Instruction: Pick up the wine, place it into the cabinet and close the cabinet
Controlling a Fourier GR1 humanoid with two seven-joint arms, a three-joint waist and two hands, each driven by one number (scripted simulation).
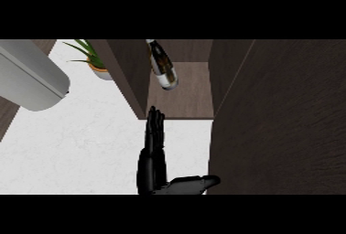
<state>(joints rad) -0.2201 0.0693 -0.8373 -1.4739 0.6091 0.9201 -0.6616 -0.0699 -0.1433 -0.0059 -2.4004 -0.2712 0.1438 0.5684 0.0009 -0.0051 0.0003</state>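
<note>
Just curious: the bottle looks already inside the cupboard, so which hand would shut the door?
Probably the left hand: it is the only one visible, open, beside the dark wooden cabinet door and below the glass wine bottle.

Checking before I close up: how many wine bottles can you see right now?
1. The wine bottle stands on the shelf inside the open cabinet, beyond the open hand. The cabinet's walls and door may hide others.
</note>
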